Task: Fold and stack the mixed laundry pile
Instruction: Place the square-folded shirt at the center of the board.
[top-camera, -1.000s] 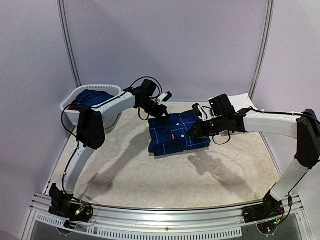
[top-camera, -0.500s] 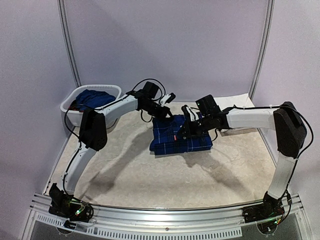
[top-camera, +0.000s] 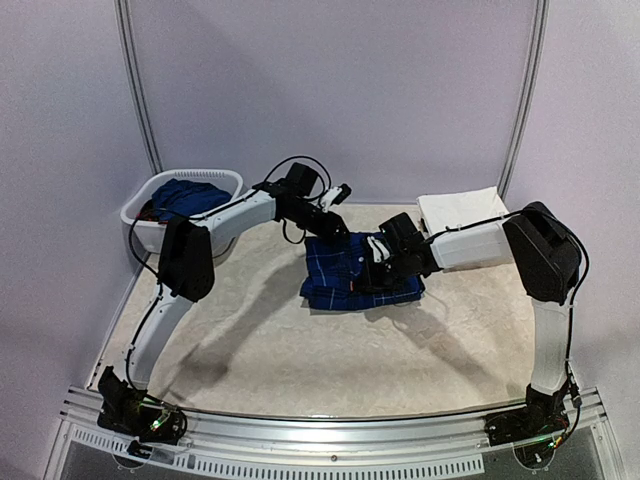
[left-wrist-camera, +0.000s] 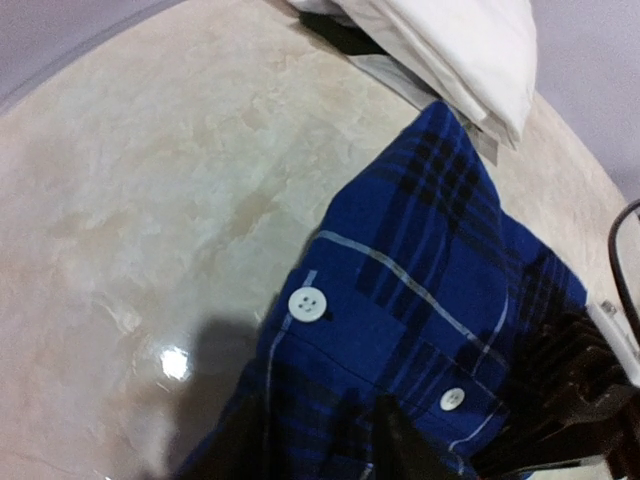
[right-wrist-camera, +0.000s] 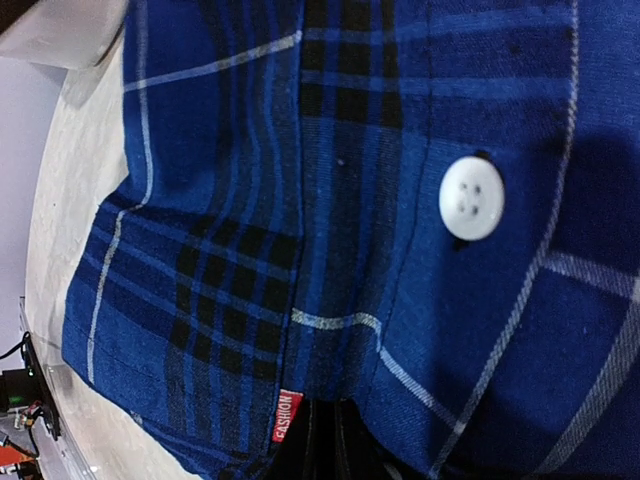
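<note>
Right gripper, pinching cloth, has moved leftward, leaving navy plaid shirt folded about as wide as before; left gripper jaws parted

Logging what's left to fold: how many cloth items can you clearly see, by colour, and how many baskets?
Blue plaid shirt: 1
White folded garment: 1
Solid blue cloth, in the basket: 1
White basket: 1
Total: 4
</note>
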